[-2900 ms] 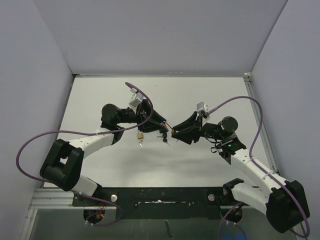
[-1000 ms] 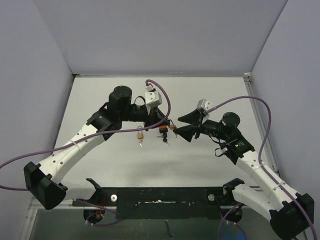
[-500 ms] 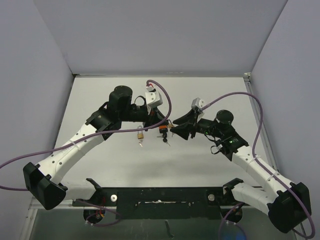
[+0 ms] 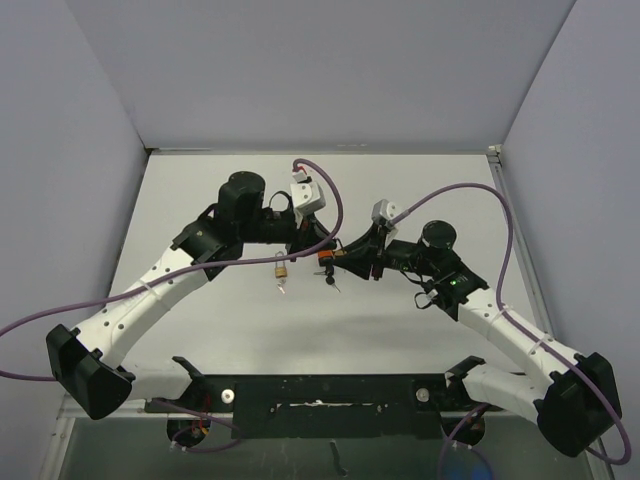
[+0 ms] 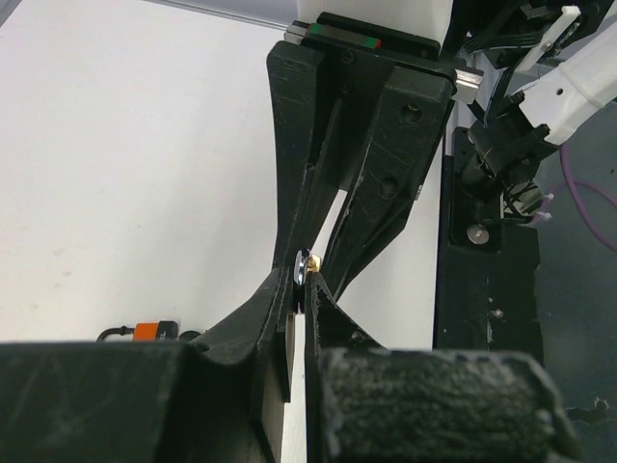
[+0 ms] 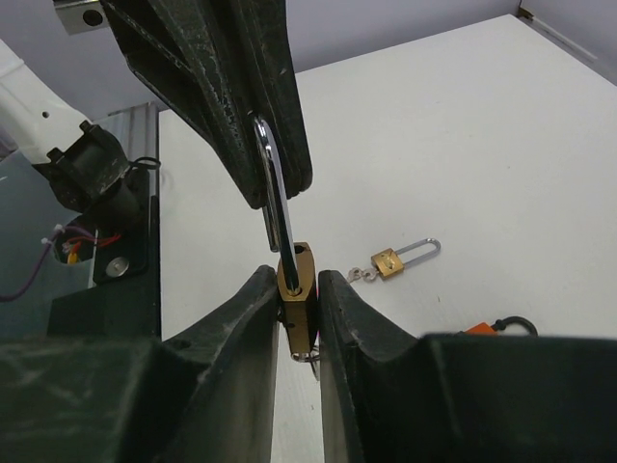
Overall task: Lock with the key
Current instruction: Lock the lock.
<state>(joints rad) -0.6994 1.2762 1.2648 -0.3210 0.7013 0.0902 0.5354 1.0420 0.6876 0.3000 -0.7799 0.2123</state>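
Down at the bottom edge of the right wrist view, we have the right gripper (image 6: 297, 289) pressed onto the brass body of the padlock (image 6: 295, 268), one finger on each flank and no gap showing. Just beneath the body a metal sliver (image 6: 306, 355) pokes out; we cannot tell whether that is the key. Moving up, the chrome shackle (image 6: 282, 231) rises out of the body, seen edge-on, and runs straight into the left gripper (image 6: 280, 193), whose fingers are pinched tight on it in the upper left of the frame. So the lock hangs above the table (image 6: 463, 125) with one gripper on each end.

Farther back, right of centre, a second padlock (image 6: 388, 261) lies flat on the table, and an orange piece (image 6: 496, 328) sits at the lower right, too cropped for us to name.

By our reading, this is the bracing step: body and shackle are both secured before any locking. Next the two ends need pushing squarely toward each other along the shackle's line, without twisting. Then one gripper must let go to work the key while the other carries the lock alone.
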